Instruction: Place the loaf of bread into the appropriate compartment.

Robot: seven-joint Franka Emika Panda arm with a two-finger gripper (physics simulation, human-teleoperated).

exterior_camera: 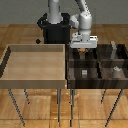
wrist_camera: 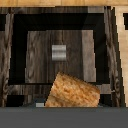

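Note:
The loaf of bread [wrist_camera: 73,92] is a small brown lump that fills the low middle of the wrist view. In the exterior view the loaf [exterior_camera: 82,50] shows as an orange-brown speck between the fingers of my gripper [exterior_camera: 82,49], which is shut on it. The gripper hangs over the left half of the dark divided bin [exterior_camera: 68,70]. Straight below it, the wrist view shows a dark-wood-walled compartment [wrist_camera: 35,55] with a small pale grey cube [wrist_camera: 59,52] on its floor. The loaf is held above that floor, apart from the cube.
A big light-wood tray [exterior_camera: 35,77] stands beside the bin on the exterior view's left. Grey blocks [exterior_camera: 113,49] stand in the bin's quarters on the exterior view's right. The robot's black base [exterior_camera: 54,30] is behind the tray.

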